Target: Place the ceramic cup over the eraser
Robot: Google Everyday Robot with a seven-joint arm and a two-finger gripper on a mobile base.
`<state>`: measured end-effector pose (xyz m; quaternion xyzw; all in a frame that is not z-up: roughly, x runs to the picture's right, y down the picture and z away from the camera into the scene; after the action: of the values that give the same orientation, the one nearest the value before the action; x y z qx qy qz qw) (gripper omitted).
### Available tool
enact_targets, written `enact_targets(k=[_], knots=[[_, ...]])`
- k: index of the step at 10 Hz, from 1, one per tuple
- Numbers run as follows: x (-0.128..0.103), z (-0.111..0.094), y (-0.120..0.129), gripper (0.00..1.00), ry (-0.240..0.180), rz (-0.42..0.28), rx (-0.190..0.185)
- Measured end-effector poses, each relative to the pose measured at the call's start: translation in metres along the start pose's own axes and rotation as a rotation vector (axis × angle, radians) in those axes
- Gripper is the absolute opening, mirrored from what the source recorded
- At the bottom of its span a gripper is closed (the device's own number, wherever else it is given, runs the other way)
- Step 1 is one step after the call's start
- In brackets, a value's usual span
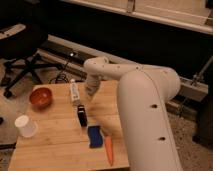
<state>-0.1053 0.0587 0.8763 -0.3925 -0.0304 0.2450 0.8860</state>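
Claw [89, 94] shut, empty, just beyond eraser [82, 116]. Ceramic cup [25, 126] upside down, well apart, nearward-left of claw on counter [55, 145].

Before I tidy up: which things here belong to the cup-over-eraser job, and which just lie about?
Job: ceramic cup, far left; eraser, mid-table, uncovered; pincer, shut, beside the white bottle.
Lying about: orange bowl, white bottle, blue pad, carrot.

Big smooth white arm [145, 100], rounded shells dotted with small dark screw holes, narrowing to a pale gripper [90, 93] just beside the slim white bottle [75, 92].
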Motion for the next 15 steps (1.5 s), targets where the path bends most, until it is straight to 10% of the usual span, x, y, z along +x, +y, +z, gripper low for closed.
enact_targets(k=[9, 15], knots=[[-0.039, -0.077, -0.002, 0.03, -0.003, -0.043, 0.189], [-0.129, -0.091, 0.095, 0.62, -0.004, -0.383, 0.207]])
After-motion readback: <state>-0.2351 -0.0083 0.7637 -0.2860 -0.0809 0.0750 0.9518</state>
